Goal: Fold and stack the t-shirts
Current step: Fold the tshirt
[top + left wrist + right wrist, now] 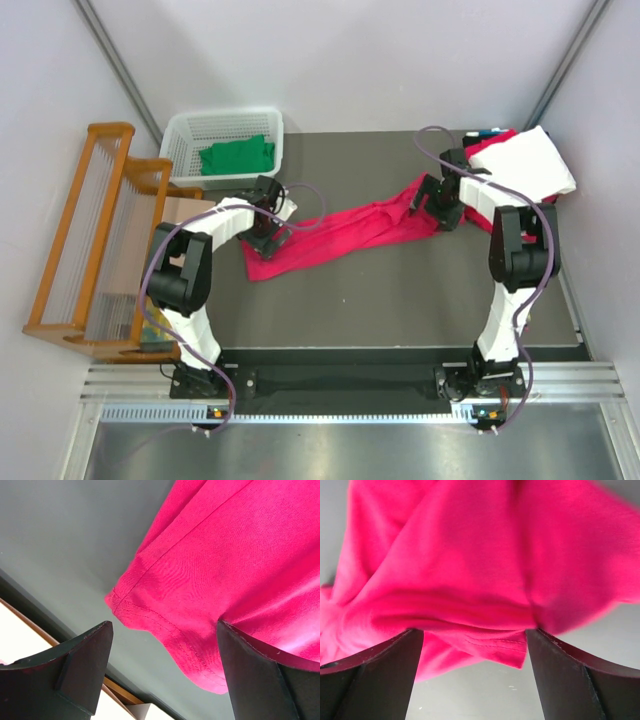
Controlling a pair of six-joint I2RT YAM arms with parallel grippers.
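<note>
One green t-shirt [237, 157] inside the white basket [225, 120], far left.

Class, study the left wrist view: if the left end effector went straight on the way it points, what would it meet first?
Most likely the pink t-shirt: its hemmed edge lies between the open fingers of the left end effector, with the grey table behind it. Depth is unclear.

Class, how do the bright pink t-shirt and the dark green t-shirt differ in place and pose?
The bright pink t-shirt lies on the dark table; the dark green t-shirt sits in the white plastic basket. The pink one is stretched long and rumpled, the green one compact. Both are plain-coloured.
</note>
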